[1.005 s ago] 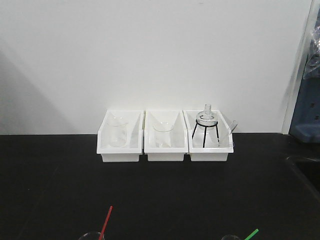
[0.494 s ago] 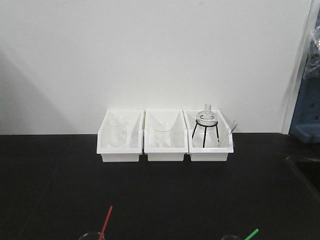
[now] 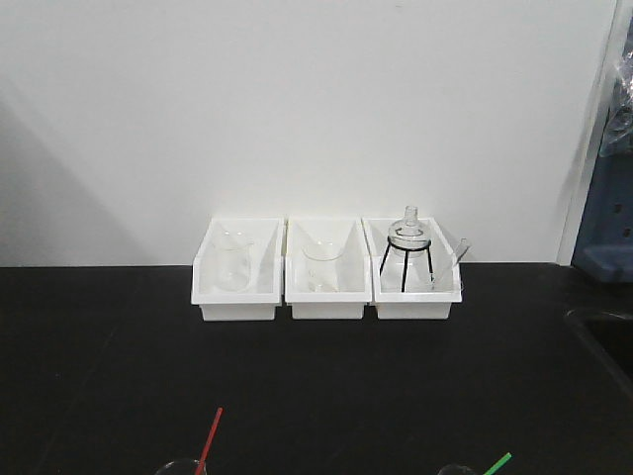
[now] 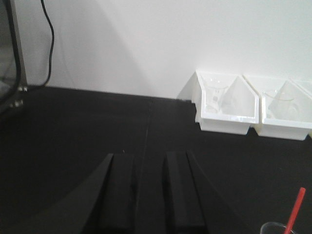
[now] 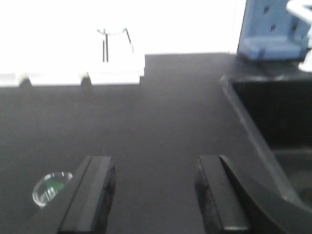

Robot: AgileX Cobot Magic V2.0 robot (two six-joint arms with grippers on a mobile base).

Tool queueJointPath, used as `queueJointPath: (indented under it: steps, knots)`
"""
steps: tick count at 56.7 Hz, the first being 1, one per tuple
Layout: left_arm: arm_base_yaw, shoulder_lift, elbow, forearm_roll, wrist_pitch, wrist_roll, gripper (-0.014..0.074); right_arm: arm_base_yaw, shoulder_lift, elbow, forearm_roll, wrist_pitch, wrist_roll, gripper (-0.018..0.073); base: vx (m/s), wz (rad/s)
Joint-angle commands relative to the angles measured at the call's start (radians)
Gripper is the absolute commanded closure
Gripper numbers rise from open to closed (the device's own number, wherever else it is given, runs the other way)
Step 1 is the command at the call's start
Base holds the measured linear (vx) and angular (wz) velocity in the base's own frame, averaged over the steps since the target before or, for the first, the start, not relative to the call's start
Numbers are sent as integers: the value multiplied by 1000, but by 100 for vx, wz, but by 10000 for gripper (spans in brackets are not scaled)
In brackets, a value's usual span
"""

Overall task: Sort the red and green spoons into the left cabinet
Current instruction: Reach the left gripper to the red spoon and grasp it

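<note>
From where I am standing, a thin bright red plastic spoon (image 3: 211, 435) is leaning out of a clear round cup (image 3: 178, 465) at the bottom edge of the front view, left of centre, with only its straight stick handle showing. A thin bright green plastic spoon (image 3: 497, 463) is poking up at the bottom edge further right, beside the rim of a second clear cup (image 3: 455, 469). Both are sitting on the wide black benchtop (image 3: 316, 376), well apart from each other.

Three white plastic bins (image 3: 326, 269) are lining up side by side against the white wall in the middle of the frame. The left and middle ones are each holding a clear glass beaker (image 3: 231, 259), and the right one is holding a glass flask on a black wire stand (image 3: 406, 253). A dark sink basin (image 3: 605, 336) is cutting into the bench at the right edge.

In the left wrist view, the left gripper (image 4: 147, 161) is hovering well above the bench with a narrow gap between its black fingers (image 4: 117, 190), released and grasping nothing; the red handle is showing in the lower right corner. In the right wrist view, the right gripper (image 5: 153, 163) is hanging with its fingers spread wide, also released and empty.
</note>
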Motion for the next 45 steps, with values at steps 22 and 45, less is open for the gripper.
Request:
queueJointPath:
  steps: [22,45]
  knots:
    - [-215,337,-38,-134,-280,75,209,2,171,-33,3,-118,0,112,0,0]
    - [-402,675,-94,93,-580,5,190,2,176,-33,3,-118,0,112,0,0]
